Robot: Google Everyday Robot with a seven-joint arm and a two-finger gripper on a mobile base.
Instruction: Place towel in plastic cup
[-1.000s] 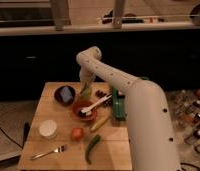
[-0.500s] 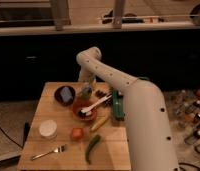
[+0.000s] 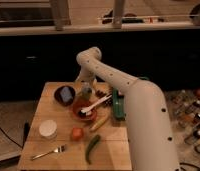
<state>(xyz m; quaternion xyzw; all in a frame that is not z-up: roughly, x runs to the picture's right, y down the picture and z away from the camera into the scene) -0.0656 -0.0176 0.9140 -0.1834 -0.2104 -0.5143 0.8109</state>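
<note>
The arm reaches over the tabletop (image 3: 35,142) from my right and bends down at the far side, so the tool (image 3: 85,84) hangs just behind the red bowl (image 3: 79,116), between the dark bowl (image 3: 58,96) and the green tray (image 3: 118,106). The tool is released, its jaws spread wide, and I see nothing pinched in it.

Directly under it sits a small pale grey-green shape. I take the lower part for the plastic cup (image 3: 86,94) and the paler top for the towel (image 3: 86,88), lying at or in the cup's mouth. I cannot separate the two cleanly.

By my judgement the towel is light, soft and squashy. It will compress in a pinch, spring back on release, and may drape over the rim. If I need it again, I'd pinch the middle of the wad from straight above. The cup looks light too, so a sideways nudge could tip it against the red bowl.
</note>
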